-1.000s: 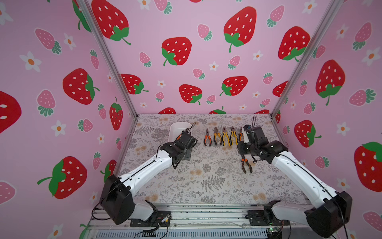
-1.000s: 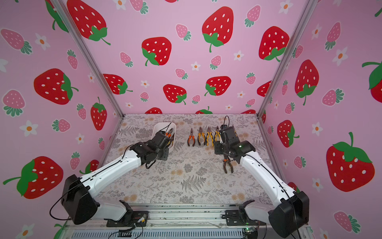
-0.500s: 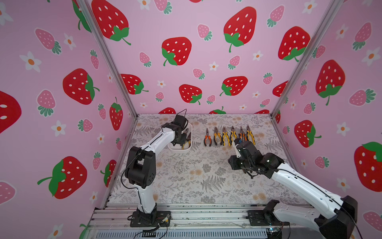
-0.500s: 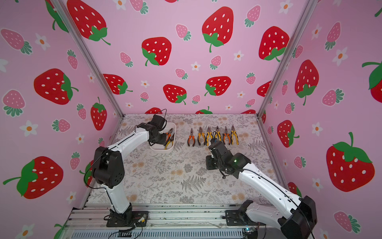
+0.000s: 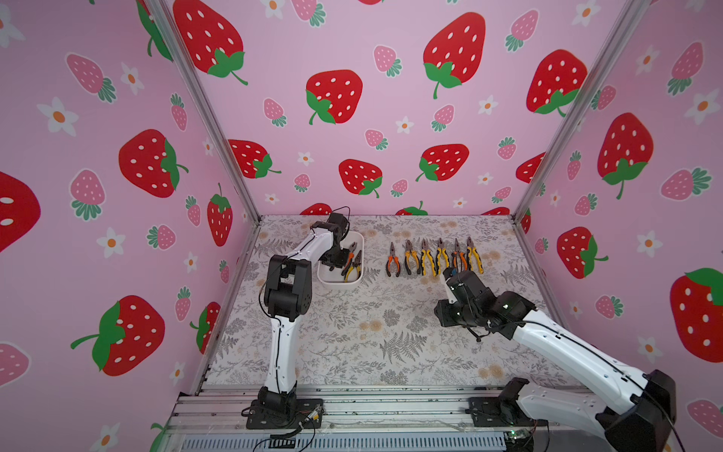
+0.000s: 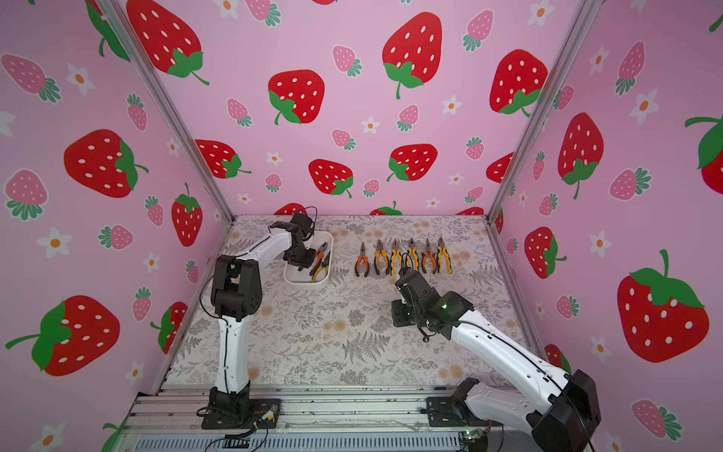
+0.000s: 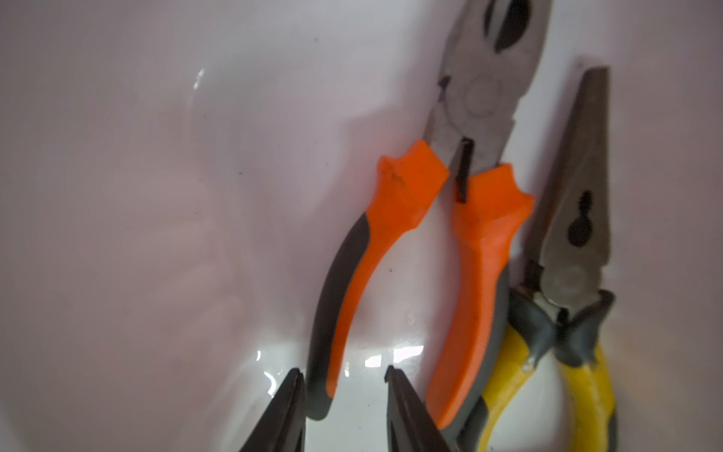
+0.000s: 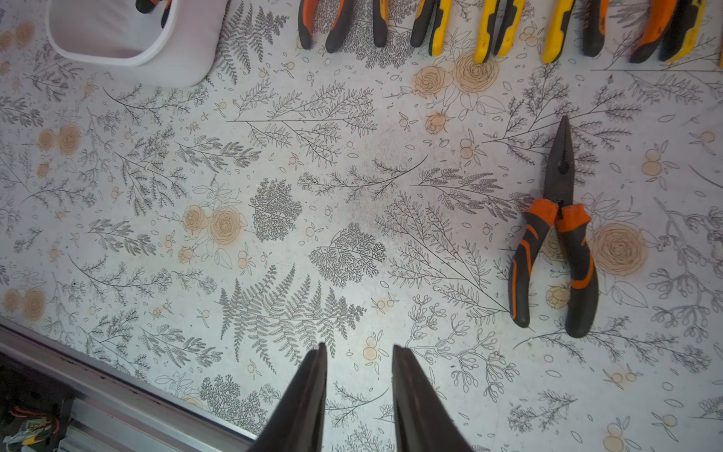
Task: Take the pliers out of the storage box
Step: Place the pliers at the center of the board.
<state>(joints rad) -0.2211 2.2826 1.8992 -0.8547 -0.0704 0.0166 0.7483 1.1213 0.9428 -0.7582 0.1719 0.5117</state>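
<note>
The left jaws stand narrowly apart, low inside the shallow white plastic storage box (image 7: pixel 156 195), and hold nothing. One leg of the orange-and-black-handled combination pliers (image 7: pixel 481 242) runs between them near its tip, with a sliver of white floor showing on one side. The other orange leg lies just outside one jaw. Further out on that side, the yellow-and-black-handled long-nose pliers (image 7: pixel 575 235) lie against it. Their handle ends cross, but I cannot tell which is on top. A top view shows no other pliers in the box.

The main risk is the grip itself. Closing on a single leg so near its end would probably let the heavy steel head sag and swing as it lifts. The smooth sleeve could also twist or slip out from between the jaws.

The crossed handles could drag the yellow pair along. That pair might then drop back or tip over the low wall beside it.

The box looks light. A snagged tool could shift it or lift it off the pale floral-printed desk (image 8: pixel 352 195).

The right jaws stand apart and empty above bare desk. Orange-and-black long-nose pliers (image 8: pixel 559 242) lie flat, well off to one side of them. The row of six pliers (image 5: pixel 425 249) lies ahead of them. A careless sweep from there could knock that loose pair or the row's handle ends.
</note>
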